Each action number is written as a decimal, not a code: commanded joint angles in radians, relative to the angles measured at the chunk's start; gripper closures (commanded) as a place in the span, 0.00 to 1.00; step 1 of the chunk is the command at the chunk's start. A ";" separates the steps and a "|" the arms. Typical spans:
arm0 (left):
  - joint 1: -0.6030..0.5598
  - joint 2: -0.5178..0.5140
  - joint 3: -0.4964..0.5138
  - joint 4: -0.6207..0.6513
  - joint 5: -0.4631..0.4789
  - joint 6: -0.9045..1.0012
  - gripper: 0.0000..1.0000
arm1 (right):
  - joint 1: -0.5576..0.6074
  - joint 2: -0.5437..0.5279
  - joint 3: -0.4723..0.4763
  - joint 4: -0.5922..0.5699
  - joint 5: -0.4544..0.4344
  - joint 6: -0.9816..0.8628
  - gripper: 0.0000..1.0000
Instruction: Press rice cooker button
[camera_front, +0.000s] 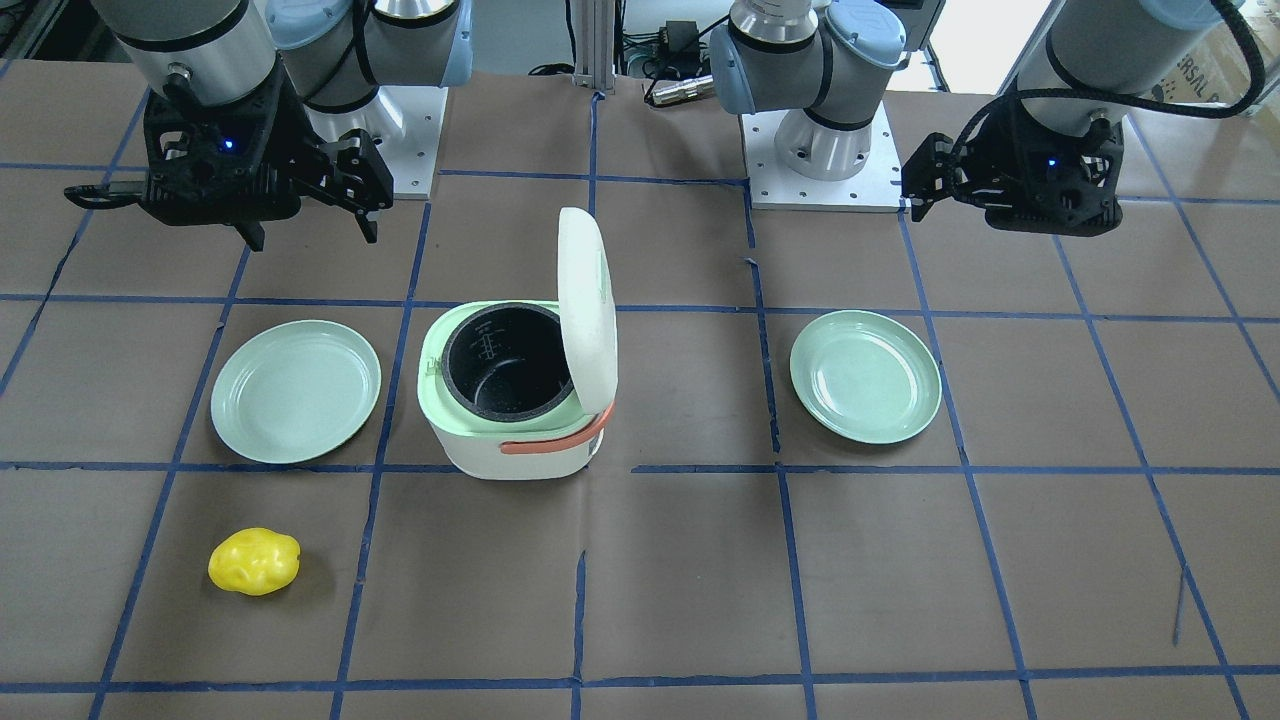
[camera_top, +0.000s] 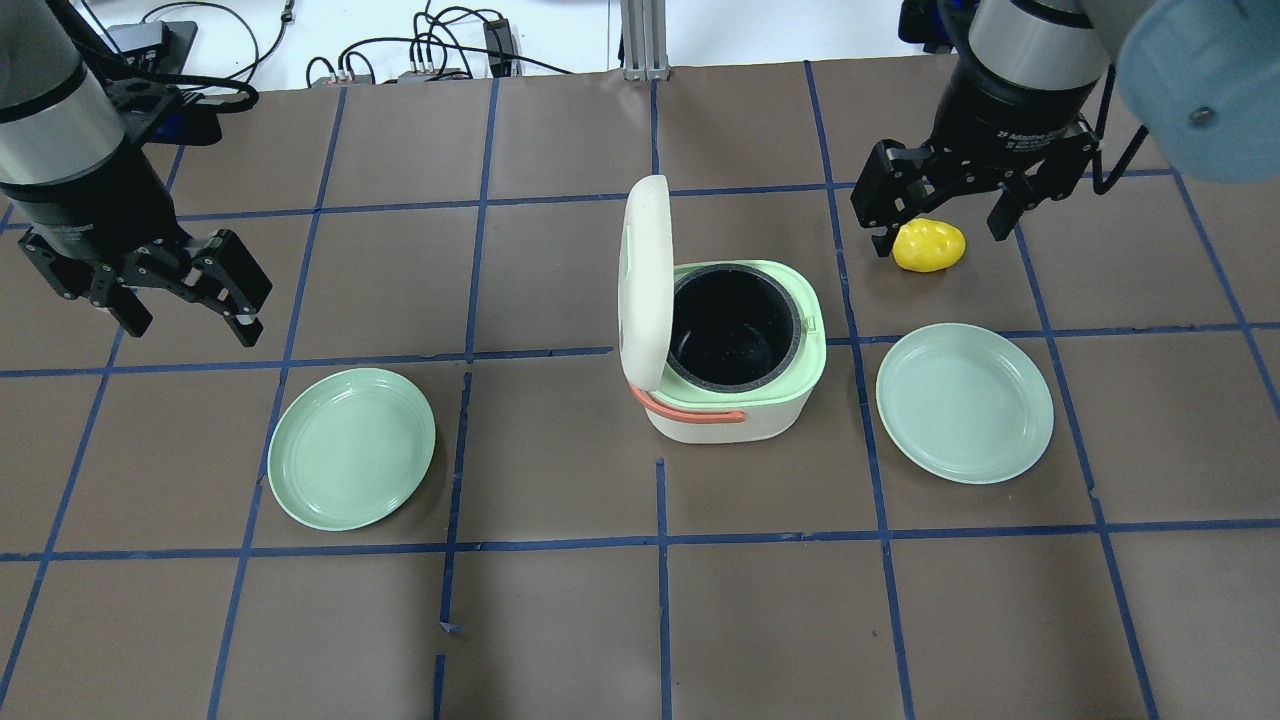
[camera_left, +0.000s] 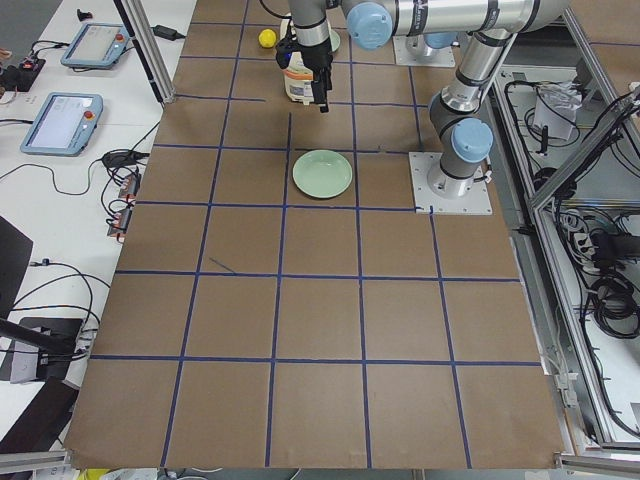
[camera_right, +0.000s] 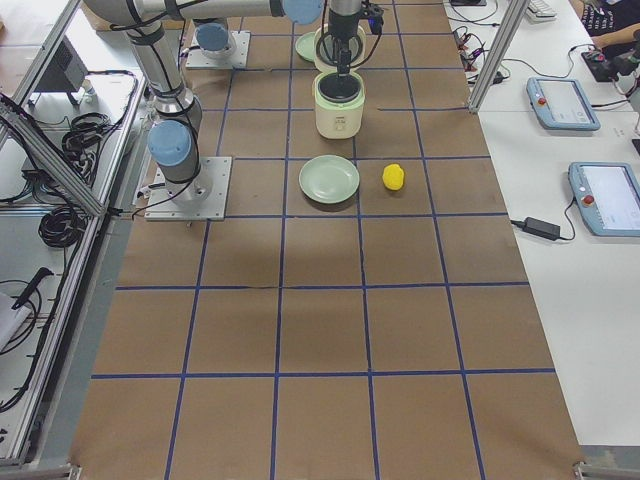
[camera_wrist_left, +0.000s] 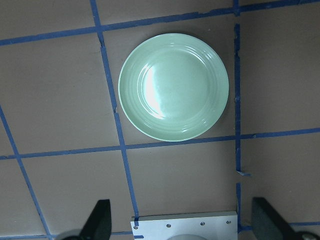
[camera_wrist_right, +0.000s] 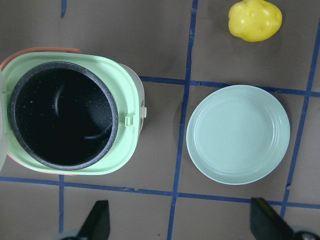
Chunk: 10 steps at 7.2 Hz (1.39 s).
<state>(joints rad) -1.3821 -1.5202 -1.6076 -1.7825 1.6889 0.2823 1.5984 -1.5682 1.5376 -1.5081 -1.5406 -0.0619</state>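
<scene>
The white and pale green rice cooker (camera_front: 520, 450) stands mid-table with its lid (camera_front: 588, 305) swung up and its black inner pot bare. It also shows in the overhead view (camera_top: 720, 425) and the right wrist view (camera_wrist_right: 127, 90). A small latch tab (camera_wrist_right: 144, 111) sits on its rim; I see no button clearly. My right gripper (camera_top: 940, 232) is open and empty, high above the table on the cooker's right. My left gripper (camera_top: 185, 315) is open and empty, high and far to the cooker's left.
A green plate (camera_top: 351, 461) lies left of the cooker and another green plate (camera_top: 964, 402) right of it. A yellow lumpy object (camera_top: 929, 246) lies beyond the right plate. The table is brown paper with a blue tape grid.
</scene>
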 joint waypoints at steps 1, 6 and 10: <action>0.000 0.000 0.000 0.000 0.000 0.000 0.00 | 0.000 0.002 0.001 -0.001 0.027 0.042 0.00; 0.000 0.000 0.000 0.000 0.000 0.000 0.00 | 0.000 0.004 0.013 -0.034 0.027 0.042 0.00; 0.000 0.000 0.000 0.000 0.000 0.000 0.00 | 0.000 0.002 0.012 -0.034 0.027 0.042 0.00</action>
